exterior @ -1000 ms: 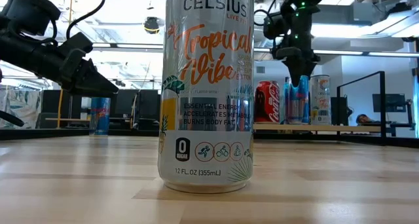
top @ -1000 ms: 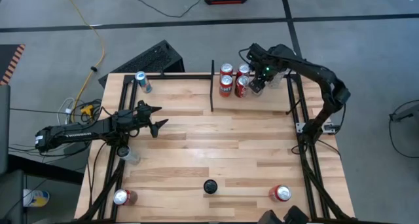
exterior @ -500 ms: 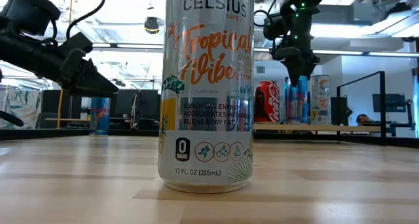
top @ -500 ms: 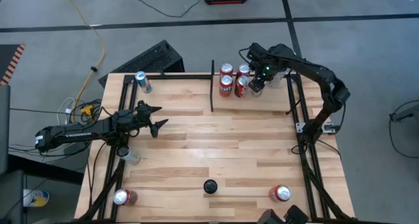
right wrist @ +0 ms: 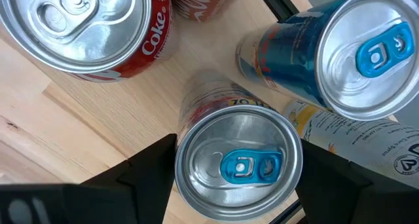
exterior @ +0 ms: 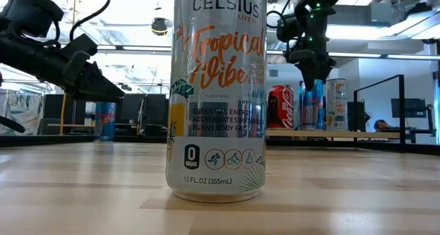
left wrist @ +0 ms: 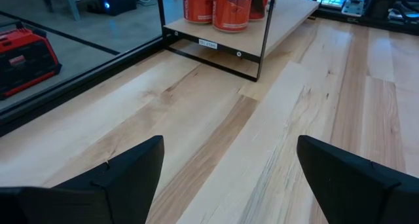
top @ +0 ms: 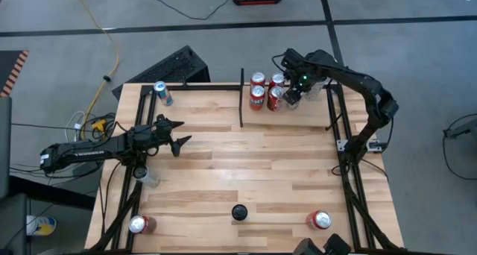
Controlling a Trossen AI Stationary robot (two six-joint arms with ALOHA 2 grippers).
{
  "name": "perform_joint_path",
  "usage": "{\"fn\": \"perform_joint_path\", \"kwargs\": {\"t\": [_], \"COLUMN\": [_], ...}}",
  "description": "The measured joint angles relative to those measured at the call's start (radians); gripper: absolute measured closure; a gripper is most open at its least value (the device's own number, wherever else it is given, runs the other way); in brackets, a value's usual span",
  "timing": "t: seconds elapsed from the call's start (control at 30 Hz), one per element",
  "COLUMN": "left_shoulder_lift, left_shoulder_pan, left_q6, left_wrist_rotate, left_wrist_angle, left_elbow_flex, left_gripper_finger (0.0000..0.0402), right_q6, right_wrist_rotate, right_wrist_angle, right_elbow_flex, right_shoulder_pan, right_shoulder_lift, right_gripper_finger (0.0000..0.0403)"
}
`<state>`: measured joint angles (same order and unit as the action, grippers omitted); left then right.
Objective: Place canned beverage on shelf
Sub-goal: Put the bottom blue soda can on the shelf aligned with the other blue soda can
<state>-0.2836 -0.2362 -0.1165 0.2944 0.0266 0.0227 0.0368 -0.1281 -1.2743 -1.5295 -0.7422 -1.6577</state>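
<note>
The shelf [top: 298, 118] is the wood bay at the table's far right, between a black divider bar [top: 241, 98] and the black frame. Several cans stand on it, red Coke cans [top: 257, 97] among them. My right gripper [top: 292, 98] points down over the bay, open. Its fingers stand on either side of the top of a silver can with a blue tab [right wrist: 239, 162], which stands upright on the shelf wood. My left gripper [top: 176, 138] hangs open over the table's left side with nothing between its fingers [left wrist: 229, 178]. My right gripper comes from above with one finger [right wrist: 147, 168] on each side of the blue-tab can's top rim [right wrist: 180, 185]. Whether the fingers touch the can, I cannot tell. The can stands upright with its base on the shelf.
Close around the blue-tab can stand a Coke can [right wrist: 78, 27], a blue can [right wrist: 366, 54] and a pale can [right wrist: 353, 145]. A Celsius can [top: 238, 212] stands near the front edge. Red cans [top: 319, 220] [top: 139, 224] stand at the front corners, a blue can [top: 160, 92] at the far left.
</note>
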Motion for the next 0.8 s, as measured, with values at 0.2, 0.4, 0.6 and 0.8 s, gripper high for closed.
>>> {"fn": "perform_joint_path", "kwargs": {"t": [0.2, 0.4, 0.6, 0.8], "left_shoulder_lift": [0.0, 0.0, 0.0, 0.0], "left_shoulder_pan": [0.0, 0.0, 0.0, 0.0], "left_q6": [0.0, 0.0, 0.0, 0.0], "left_wrist_rotate": [0.0, 0.0, 0.0, 0.0], "left_wrist_angle": [0.0, 0.0, 0.0, 0.0], "left_elbow_flex": [0.0, 0.0, 0.0, 0.0], "left_gripper_finger": [0.0068, 0.0068, 0.0068, 0.0068], "right_q6": [0.011, 0.015, 0.016, 0.015], "right_wrist_rotate": [-0.001, -0.001, -0.002, -0.005], "right_wrist_angle": [0.001, 0.004, 0.004, 0.003], "right_elbow_flex": [0.0, 0.0, -0.001, -0.002], "right_shoulder_pan": [0.0, 0.0, 0.0, 0.0], "right_shoulder_lift": [0.0, 0.0, 0.0, 0.001], "right_gripper_finger": [0.0106, 0.0105, 0.0084, 0.0043]}}
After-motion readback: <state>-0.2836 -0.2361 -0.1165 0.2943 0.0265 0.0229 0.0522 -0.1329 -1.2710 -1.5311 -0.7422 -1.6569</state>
